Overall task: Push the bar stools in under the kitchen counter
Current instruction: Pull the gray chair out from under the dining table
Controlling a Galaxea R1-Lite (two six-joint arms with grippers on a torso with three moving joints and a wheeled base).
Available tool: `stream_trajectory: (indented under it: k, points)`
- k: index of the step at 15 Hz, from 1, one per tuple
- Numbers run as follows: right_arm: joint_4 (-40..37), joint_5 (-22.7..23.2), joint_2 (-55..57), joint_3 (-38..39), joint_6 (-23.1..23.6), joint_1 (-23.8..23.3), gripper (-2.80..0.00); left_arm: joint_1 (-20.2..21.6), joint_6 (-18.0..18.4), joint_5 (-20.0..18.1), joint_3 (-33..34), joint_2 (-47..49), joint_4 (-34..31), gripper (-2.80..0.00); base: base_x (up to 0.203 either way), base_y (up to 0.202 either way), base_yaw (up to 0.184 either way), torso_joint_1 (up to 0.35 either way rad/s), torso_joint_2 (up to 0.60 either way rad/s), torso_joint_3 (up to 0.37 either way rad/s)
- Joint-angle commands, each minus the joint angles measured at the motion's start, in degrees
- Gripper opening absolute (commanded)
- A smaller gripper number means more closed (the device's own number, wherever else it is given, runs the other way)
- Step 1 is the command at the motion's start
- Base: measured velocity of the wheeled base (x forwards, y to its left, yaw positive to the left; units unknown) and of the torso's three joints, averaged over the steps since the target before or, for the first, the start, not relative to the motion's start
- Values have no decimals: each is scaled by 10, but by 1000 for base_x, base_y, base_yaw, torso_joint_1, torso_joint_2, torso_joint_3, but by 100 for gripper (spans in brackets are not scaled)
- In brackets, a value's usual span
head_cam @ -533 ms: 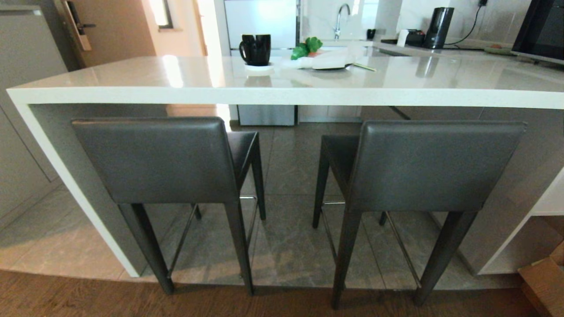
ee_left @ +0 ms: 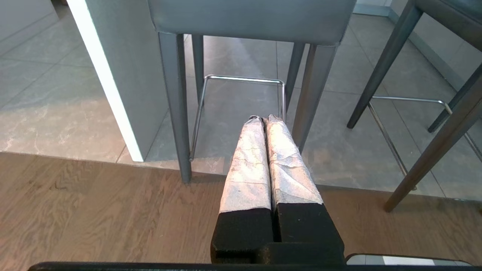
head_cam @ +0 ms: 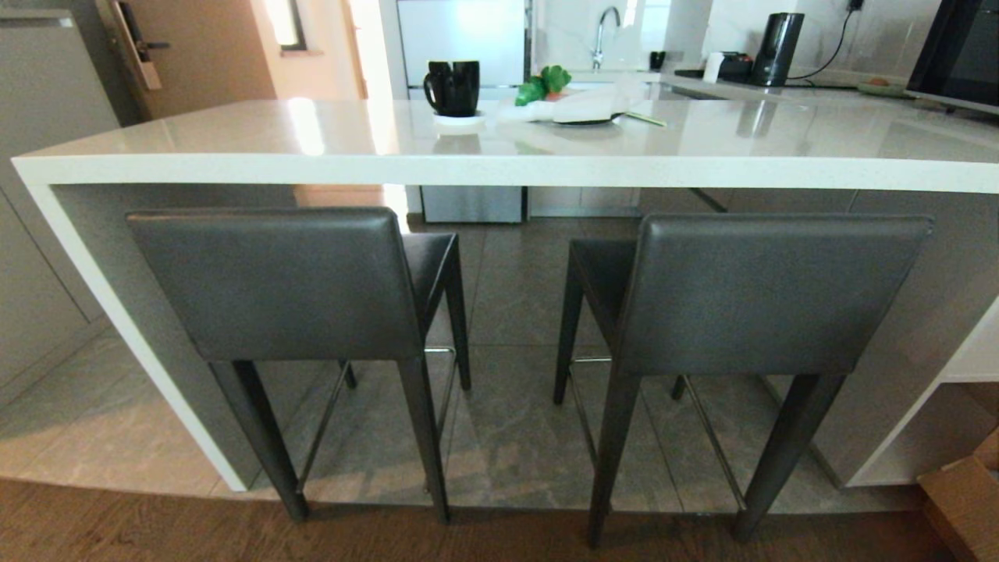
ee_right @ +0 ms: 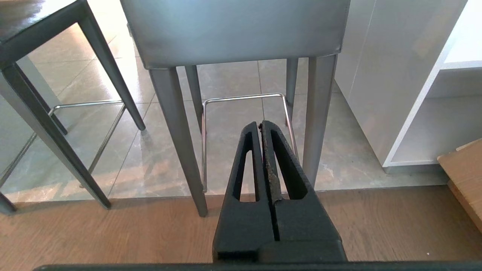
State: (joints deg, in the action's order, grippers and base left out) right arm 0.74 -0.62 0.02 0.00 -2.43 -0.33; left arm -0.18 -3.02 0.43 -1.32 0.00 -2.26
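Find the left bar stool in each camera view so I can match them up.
Head view: left bar stool, left of centre.
Left wrist view: straight ahead, beyond the left gripper.
Right wrist view: at the left edge, partly cut off.
Shared landmark: its chrome footrest.

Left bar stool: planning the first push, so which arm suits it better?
Left. The left gripper, shut, points at the left bar stool; the right gripper, shut, faces the other stool.

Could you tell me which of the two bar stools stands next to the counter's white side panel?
The left bar stool: the white side panel runs down right beside it, while the right bar stool stands further along the counter.
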Motion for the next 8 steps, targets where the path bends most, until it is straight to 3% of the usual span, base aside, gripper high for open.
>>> stream_trajectory:
  k: [1,8]
  points:
    - [0,0,1,0,0,0,-280,0,-1,0,0,0,0,-280,0,0,0,0,0,0]
    - [0,0,1,0,0,0,-280,2,0,0,0,0,0,-280,0,0,0,0,0,0]
